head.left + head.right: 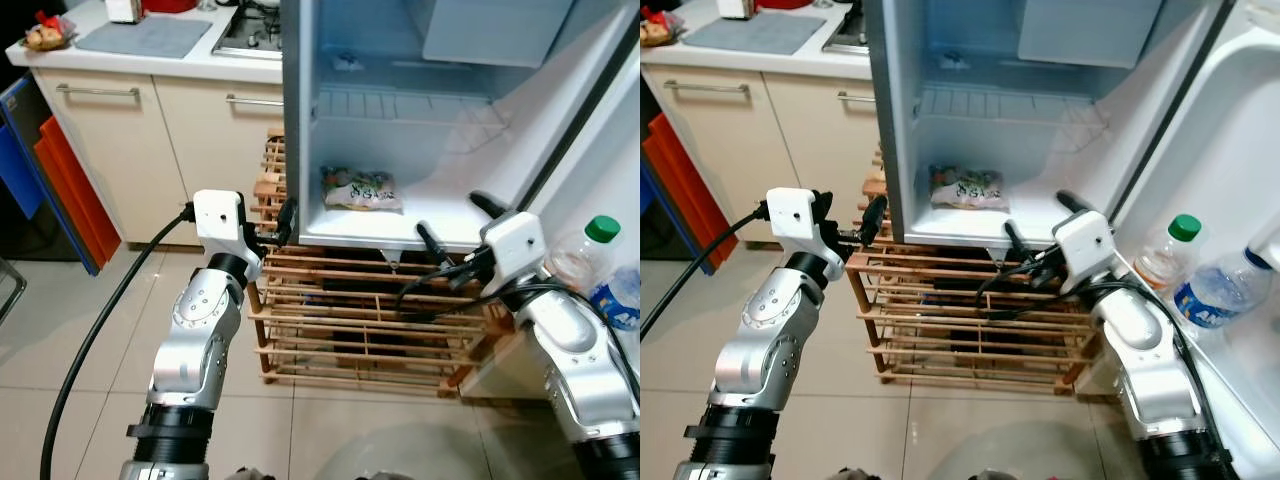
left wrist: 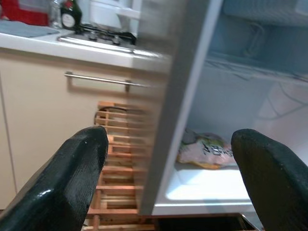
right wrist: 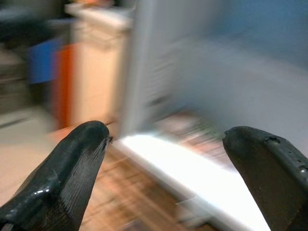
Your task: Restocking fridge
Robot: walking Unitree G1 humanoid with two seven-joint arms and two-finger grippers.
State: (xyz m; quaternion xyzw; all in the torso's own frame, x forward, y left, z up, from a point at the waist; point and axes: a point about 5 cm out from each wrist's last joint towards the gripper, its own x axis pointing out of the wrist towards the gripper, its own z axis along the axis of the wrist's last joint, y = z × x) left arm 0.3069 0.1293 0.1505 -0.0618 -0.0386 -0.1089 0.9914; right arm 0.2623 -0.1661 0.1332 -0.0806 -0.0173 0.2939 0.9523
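Evenly lit and sharp in both head views, with bright indoor light washing the white, blue-tinted open fridge interior [image 1: 400, 120] pale at upper centre. Soft glare on the glossy beige floor tiles [image 1: 60, 330] at lower left. Mildly soft in the left wrist view, the grey fridge side wall [image 2: 178, 106] at centre smeared. Heavily motion-blurred throughout the right wrist view; overexposed white fridge floor edge [image 3: 183, 163] at lower centre.

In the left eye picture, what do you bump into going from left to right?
Red and blue boards → cupboard handle → left gripper → food packet in the fridge → right gripper → green-capped bottle.
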